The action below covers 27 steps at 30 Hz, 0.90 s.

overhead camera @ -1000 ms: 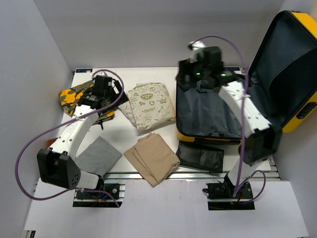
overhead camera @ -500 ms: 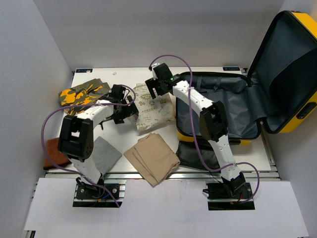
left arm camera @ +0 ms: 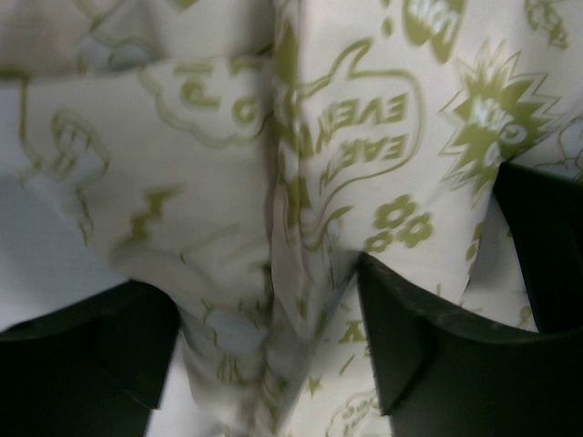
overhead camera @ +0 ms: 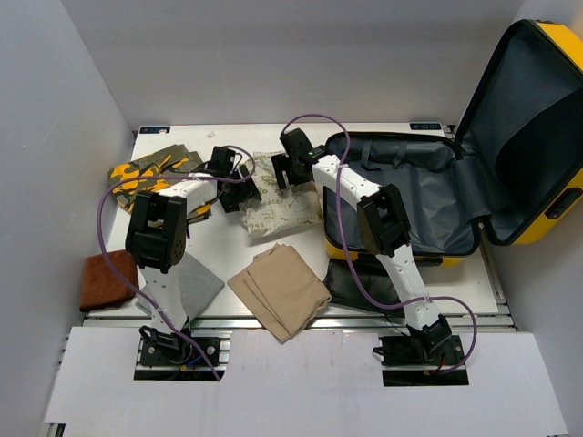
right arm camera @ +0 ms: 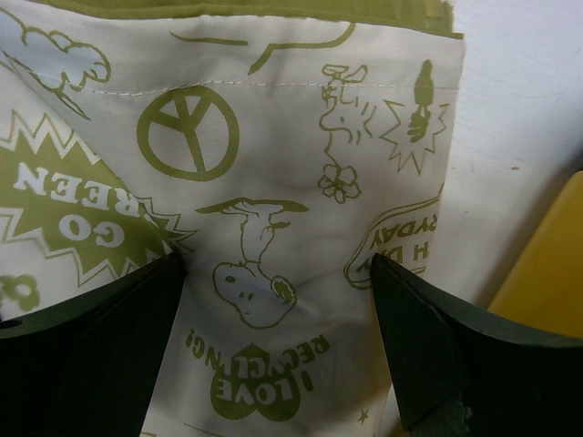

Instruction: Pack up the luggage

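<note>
Left claw [left arm camera: 269, 300] released, straddling a fold of Snoopy-print cloth [overhead camera: 278, 211]; right claw [right arm camera: 278, 282] released at its hem. Clench left first, then right, lift level over yellow suitcase [overhead camera: 519, 109] rim.

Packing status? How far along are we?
Early. Done: the luggage lies open, with only grey lining showing inside. In hand: the left claw and right claw, both open, sit over the cream printed cloth on the table. Left: that cloth, the tan garment, grey cloth, camo item, brown cloth and black pouch are all outside the luggage.
</note>
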{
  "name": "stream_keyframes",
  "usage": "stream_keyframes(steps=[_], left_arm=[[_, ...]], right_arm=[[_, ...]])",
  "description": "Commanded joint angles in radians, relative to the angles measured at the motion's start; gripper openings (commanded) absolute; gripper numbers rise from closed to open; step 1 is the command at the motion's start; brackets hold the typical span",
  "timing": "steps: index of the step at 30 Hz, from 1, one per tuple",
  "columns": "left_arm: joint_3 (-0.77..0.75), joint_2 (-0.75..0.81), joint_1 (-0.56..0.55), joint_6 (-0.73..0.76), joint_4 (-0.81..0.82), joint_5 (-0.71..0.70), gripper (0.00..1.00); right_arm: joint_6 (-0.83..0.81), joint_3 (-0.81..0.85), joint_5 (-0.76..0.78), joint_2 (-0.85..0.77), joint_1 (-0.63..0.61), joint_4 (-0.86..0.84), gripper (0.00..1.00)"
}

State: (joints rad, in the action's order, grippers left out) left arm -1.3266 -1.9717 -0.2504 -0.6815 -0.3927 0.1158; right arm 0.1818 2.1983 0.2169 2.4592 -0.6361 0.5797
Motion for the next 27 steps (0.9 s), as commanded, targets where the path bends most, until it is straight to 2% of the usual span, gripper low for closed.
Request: stream_keyframes(steps=[1,3,4,6,7,8,12,20,23,27], left_arm=[[-0.031,-0.104,0.003,0.046,-0.003,-0.007,0.74],[-0.06,-0.133,0.013,0.063,-0.014,-0.031,0.63],[-0.091,-0.142,0.023,0.069,-0.029,-0.044,0.49],[-0.121,-0.164,0.033,0.095,-0.05,-0.079,0.32],[-0.147,-0.168,0.033,0.102,-0.078,-0.093,0.09],[-0.155,-0.17,0.045,0.112,-0.089,-0.099,0.01],[-0.126,-0.138,0.075,0.155,-0.098,-0.249,0.0],[-0.077,-0.09,0.117,0.261,-0.078,-0.301,0.0],[-0.082,-0.098,0.128,0.276,-0.086,-0.308,0.0],[-0.069,-0.098,0.137,0.303,-0.048,-0.251,0.0]], right_arm=[[0.054,0.011,-0.082,0.017,-0.022,0.023,0.89],[0.058,-0.008,-0.123,0.014,-0.034,0.026,0.88],[0.059,-0.014,-0.145,0.012,-0.043,0.026,0.88],[0.059,-0.041,-0.206,0.006,-0.063,0.025,0.86],[0.061,-0.049,-0.206,0.001,-0.072,0.023,0.86],[0.055,-0.06,-0.244,-0.006,-0.092,0.02,0.86],[0.088,-0.078,-0.185,-0.054,-0.102,0.0,0.88],[0.205,-0.124,0.085,-0.16,-0.074,-0.043,0.89],[0.225,-0.134,0.11,-0.128,-0.074,-0.041,0.89],[0.254,-0.066,0.05,-0.023,-0.074,0.006,0.89]])
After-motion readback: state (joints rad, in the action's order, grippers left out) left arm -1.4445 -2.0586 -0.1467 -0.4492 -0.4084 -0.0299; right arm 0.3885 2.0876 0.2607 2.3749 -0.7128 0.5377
